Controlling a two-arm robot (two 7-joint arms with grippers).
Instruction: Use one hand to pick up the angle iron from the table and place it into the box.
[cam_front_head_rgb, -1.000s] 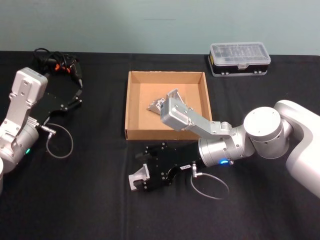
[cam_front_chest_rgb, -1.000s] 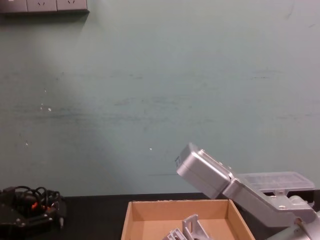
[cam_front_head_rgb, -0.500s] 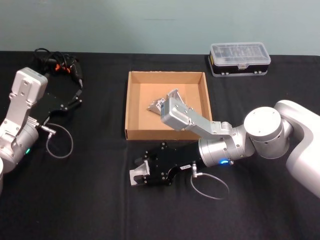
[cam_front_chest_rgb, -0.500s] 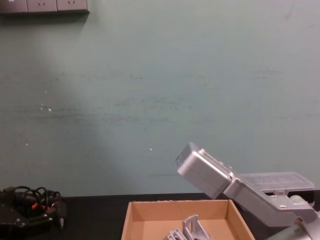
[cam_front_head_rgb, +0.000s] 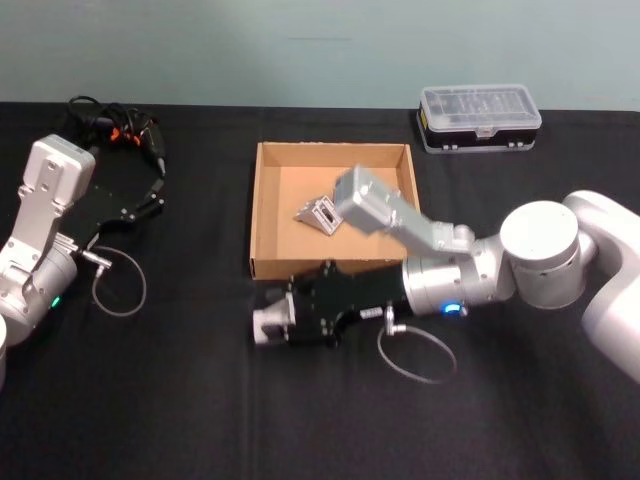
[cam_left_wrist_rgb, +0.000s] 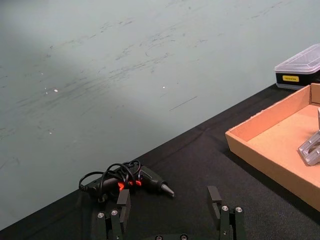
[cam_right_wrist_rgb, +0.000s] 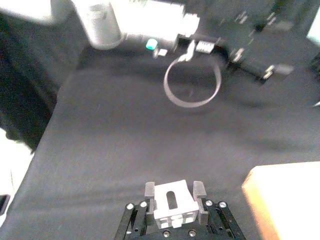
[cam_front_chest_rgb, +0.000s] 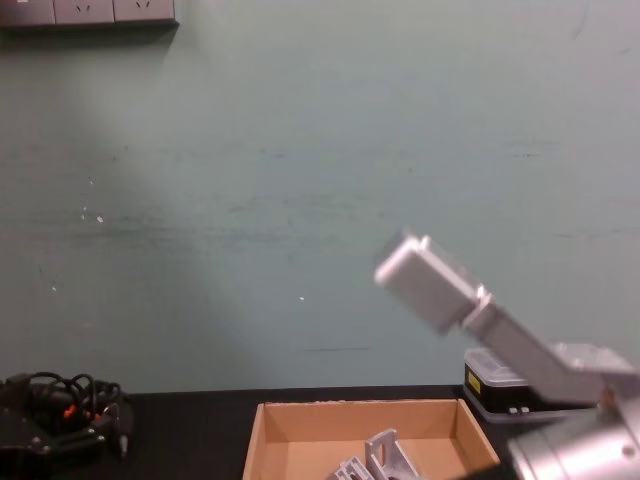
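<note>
- Since a second ago the right arm has been raised and swung toward the box; the right gripper (cam_front_head_rgb: 272, 326), with the angle iron (cam_front_head_rgb: 268, 325) in it, has been shifted from lower on the table to just off the box's front-left corner, about 7 o'clock from the box centre.
- Table (cam_front_head_rgb: 180, 400): black, wide; work is centred on it.
- Right arm is stretched in from 3 o'clock, its blue light glowing at the wrist.
- Left arm is parked at 9 o'clock; left gripper (cam_front_head_rgb: 150, 193) is seen spread open, nothing held, in the left wrist view (cam_left_wrist_rgb: 170, 220).
- Box (cam_front_head_rgb: 263, 215): tan, open-topped, at 12 o'clock of the right gripper; other grey brackets (cam_front_head_rgb: 322, 212) are already lying inside.
- Black case with clear lid (cam_front_head_rgb: 480, 118) is set at 2 o'clock, close beside the box's back-right corner.
- Cable bundle (cam_front_head_rgb: 110, 125) is lying at 10 o'clock.
- Angle iron: clamped between the right gripper's fingers, slot visible in the right wrist view (cam_right_wrist_rgb: 172, 202); judged lifted, though clearance from the table cannot be told.
- Progress: pick judged done. Left: carry over the front wall, release inside the box.
</note>
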